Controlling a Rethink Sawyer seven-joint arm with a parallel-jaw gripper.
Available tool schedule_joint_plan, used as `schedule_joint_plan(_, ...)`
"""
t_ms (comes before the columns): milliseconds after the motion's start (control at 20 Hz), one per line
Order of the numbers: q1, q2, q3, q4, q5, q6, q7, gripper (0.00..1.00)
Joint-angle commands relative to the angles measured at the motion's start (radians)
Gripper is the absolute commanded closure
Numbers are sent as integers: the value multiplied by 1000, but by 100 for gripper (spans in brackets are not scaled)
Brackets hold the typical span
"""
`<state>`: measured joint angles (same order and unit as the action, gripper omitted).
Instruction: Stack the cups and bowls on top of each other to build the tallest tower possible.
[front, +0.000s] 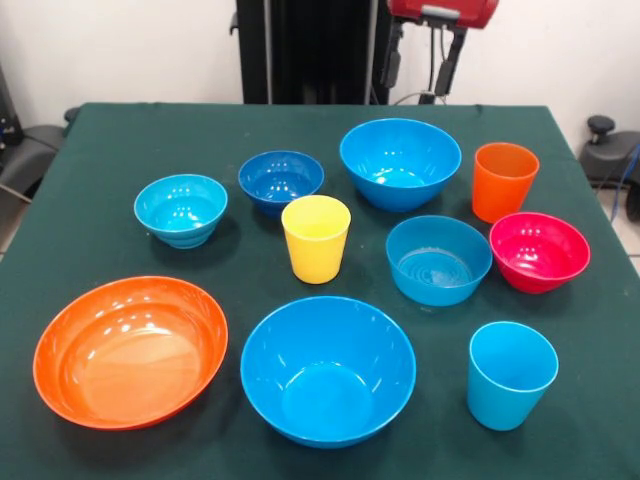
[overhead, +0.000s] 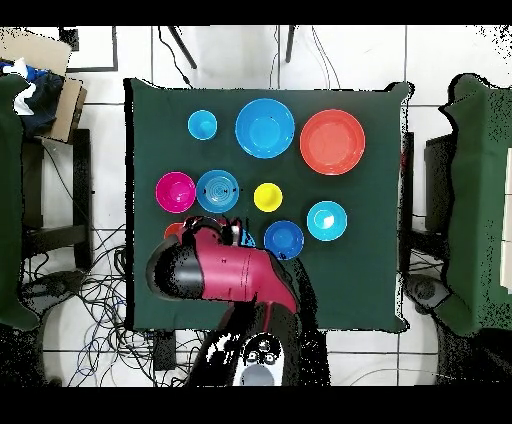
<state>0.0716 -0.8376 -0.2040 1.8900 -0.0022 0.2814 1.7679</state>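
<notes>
Nothing is stacked; every piece stands alone on the green table. At the front are the wide orange bowl (front: 130, 350), a large blue bowl (front: 328, 370) and the light blue cup (front: 511, 375). In the middle are the yellow cup (front: 316, 238), the medium light blue bowl (front: 438, 260) and the magenta bowl (front: 539, 250). At the back are the cyan bowl (front: 181, 208), the dark blue bowl (front: 281, 180), the second large blue bowl (front: 400, 163) and the orange cup (front: 504, 180). My gripper (front: 444, 65) hangs high at the top edge, above the second large blue bowl.
In the overhead view the red arm (overhead: 225, 270) covers most of the back large blue bowl (overhead: 244, 237) and part of the orange cup (overhead: 172, 231). The table (front: 100, 140) has green cloth to its edges. Chairs and cables surround it.
</notes>
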Motion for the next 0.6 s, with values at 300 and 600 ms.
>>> schedule_joint_plan(300, 47, 141, -23, -98, 20, -91, 196, 0)
schedule_joint_plan(600, 53, 174, -45, -106, 31, -134, 204, 0)
